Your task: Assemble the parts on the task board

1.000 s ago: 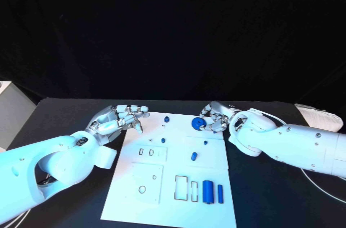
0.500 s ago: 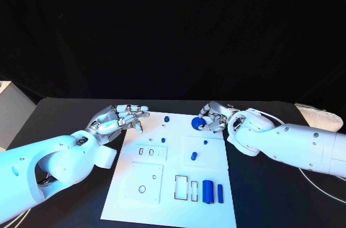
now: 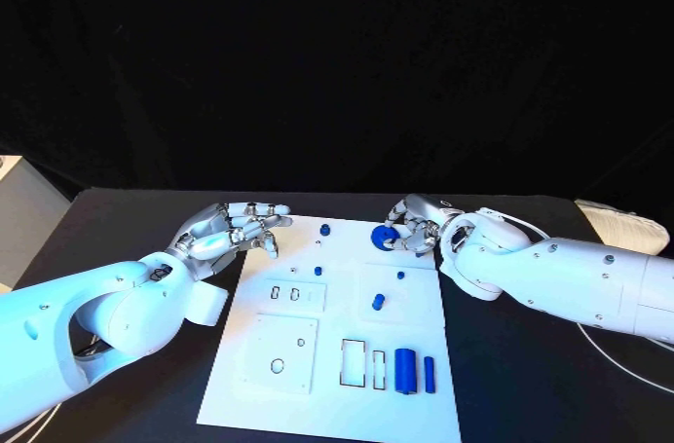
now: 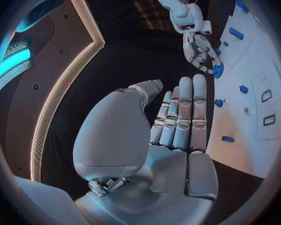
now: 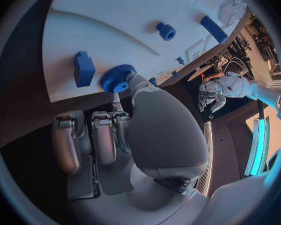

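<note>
Right robot hand (image 3: 416, 229) at the far right corner of the white plastic task board (image 3: 337, 385), pinching a small blue toothed gear (image 3: 384, 238) just over the board's surface; other fingers curled in. Left robot hand (image 3: 232, 231) at the board's far left edge, fingers loosely bent, holding nothing. Two long blue blocks (image 3: 413, 371) stand near the board's front right. Black bench (image 3: 127, 219) beneath

Empty left robot hand (image 4: 168, 130) beside task board (image 4: 253, 95)
</note>
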Controlling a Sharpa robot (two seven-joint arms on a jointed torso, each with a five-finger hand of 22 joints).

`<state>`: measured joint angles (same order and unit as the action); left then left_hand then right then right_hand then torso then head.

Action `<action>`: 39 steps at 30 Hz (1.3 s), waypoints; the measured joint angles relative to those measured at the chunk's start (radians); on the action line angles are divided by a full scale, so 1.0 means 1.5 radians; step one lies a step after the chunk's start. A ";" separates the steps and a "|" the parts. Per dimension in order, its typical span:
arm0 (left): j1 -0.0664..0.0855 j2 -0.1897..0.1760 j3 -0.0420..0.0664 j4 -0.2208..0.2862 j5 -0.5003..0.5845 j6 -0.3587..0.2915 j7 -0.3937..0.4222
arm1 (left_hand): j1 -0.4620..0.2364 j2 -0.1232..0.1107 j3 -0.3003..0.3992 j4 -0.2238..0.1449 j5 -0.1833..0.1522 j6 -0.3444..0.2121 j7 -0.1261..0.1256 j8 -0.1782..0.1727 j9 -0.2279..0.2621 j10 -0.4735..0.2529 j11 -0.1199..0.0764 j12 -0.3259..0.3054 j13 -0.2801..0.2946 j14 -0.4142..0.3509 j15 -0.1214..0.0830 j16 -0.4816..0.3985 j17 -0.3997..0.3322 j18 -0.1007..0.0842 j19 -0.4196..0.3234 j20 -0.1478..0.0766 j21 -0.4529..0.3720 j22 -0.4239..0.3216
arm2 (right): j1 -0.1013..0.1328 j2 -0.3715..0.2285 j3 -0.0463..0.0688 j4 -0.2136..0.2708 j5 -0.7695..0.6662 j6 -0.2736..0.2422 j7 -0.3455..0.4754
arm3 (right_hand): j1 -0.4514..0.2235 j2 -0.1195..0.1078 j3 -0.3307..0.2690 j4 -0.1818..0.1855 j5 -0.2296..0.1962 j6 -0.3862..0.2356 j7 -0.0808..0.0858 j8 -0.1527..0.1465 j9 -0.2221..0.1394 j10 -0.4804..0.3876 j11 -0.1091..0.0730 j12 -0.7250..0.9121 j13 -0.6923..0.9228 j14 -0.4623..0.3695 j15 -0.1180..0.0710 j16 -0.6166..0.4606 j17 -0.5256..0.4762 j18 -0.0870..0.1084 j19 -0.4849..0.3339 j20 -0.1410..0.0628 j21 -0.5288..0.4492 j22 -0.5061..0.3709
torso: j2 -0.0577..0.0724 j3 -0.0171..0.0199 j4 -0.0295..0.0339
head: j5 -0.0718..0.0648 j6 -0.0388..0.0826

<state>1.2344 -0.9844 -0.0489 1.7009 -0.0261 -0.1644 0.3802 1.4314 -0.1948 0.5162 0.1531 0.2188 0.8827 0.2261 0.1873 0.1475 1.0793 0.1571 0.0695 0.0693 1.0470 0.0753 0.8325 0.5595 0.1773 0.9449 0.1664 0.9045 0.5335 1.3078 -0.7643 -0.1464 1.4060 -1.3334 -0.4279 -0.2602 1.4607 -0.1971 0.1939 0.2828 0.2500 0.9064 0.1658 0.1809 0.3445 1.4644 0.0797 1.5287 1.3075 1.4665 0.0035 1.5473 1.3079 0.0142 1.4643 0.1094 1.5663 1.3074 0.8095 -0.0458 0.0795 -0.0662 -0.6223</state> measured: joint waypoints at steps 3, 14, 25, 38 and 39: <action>0.000 0.000 0.000 0.000 0.000 0.000 0.000 | 0.000 0.000 0.000 0.000 0.000 0.000 0.000 0.000 0.000 0.000 0.000 0.000 0.000 0.000 0.000 0.000 0.000 0.000 0.000 0.000 0.000 0.000 | -0.001 0.001 0.000 -0.001 -0.004 0.000 -0.001 | 0.004 0.003 0.011 -0.003 0.000 0.013 -0.003 0.006 0.001 0.000 0.000 0.002 0.000 0.000 0.000 0.000 0.000 0.000 0.000 0.000 0.000 0.000 | 0.000 0.0001 0.0000 | 0.000 -0.001; 0.000 0.000 0.000 -0.001 0.000 0.001 -0.001 | 0.000 0.000 0.000 0.000 0.000 0.000 0.000 0.000 0.000 0.000 0.000 0.000 0.000 0.000 0.000 0.000 0.000 0.000 0.000 0.000 0.000 0.000 | -0.004 0.001 0.001 0.014 -0.050 -0.018 -0.002 | 0.025 0.008 0.073 -0.019 -0.029 0.041 -0.007 0.018 0.001 0.001 -0.013 0.007 0.000 -0.001 -0.009 0.000 0.000 0.000 0.001 -0.006 0.000 0.000 | 0.000 0.0004 -0.0006 | 0.001 -0.002; 0.000 0.000 0.000 -0.002 0.000 0.003 -0.002 | 0.000 0.000 0.000 0.000 0.000 0.000 0.000 0.000 0.000 0.000 0.000 0.000 0.000 0.000 0.000 0.000 0.000 0.000 0.000 0.000 0.000 0.000 | -0.008 0.006 -0.001 0.074 -0.131 -0.073 -0.010 | 0.011 -0.005 0.095 -0.014 -0.041 0.046 -0.008 0.033 0.001 0.001 -0.018 0.007 0.000 0.001 -0.011 0.000 0.000 0.000 0.001 -0.011 0.000 0.000 | -0.001 -0.0003 -0.0001 | 0.003 0.001; 0.000 0.002 0.000 -0.001 0.000 0.004 -0.004 | 0.000 0.000 0.000 0.000 0.000 0.000 0.000 0.000 0.000 0.000 0.000 0.000 0.000 0.000 0.000 0.000 0.000 0.000 0.000 0.000 0.000 0.000 | -0.007 0.089 -0.001 0.072 -0.194 -0.095 -0.031 | 0.003 -0.004 0.097 -0.011 -0.043 0.048 -0.009 0.035 0.002 0.001 -0.018 0.007 0.000 0.001 -0.011 0.000 0.000 0.000 0.001 -0.011 0.000 0.000 | 0.000 -0.0019 0.0010 | 0.007 0.003; 0.000 0.003 0.000 -0.001 0.000 0.004 -0.004 | 0.000 0.000 0.000 0.000 0.000 0.000 0.000 0.000 0.000 0.000 0.000 0.000 0.000 0.000 0.000 0.000 0.000 0.000 0.000 0.000 0.000 0.000 | -0.007 0.095 -0.001 0.067 -0.197 -0.095 -0.033 | 0.002 -0.005 0.097 -0.011 -0.043 0.048 -0.009 0.035 0.002 0.001 -0.018 0.007 0.000 0.001 -0.011 0.000 0.000 0.000 0.001 -0.011 0.000 0.000 | 0.000 -0.0019 0.0013 | 0.007 0.003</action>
<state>1.2343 -0.9805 -0.0489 1.6992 -0.0263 -0.1579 0.3744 1.4314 -0.1948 0.5162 0.1531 0.2188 0.8827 0.2261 0.1873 0.1471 1.0794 0.1572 0.0695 0.0693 1.0470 0.0753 0.8325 0.5598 0.1774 0.9450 0.1664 0.9044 0.5333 1.2977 -0.6226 -0.1480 1.5065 -1.6289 -0.5703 -0.3091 1.4642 -0.2042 0.3398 0.2658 0.1852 0.9780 0.1525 0.2333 0.3474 1.4664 0.0530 1.5388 1.3079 1.4682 -0.0130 1.5472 1.3077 0.0143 1.4662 0.0930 1.5663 1.3077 0.8095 -0.0487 0.0814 -0.0558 -0.6175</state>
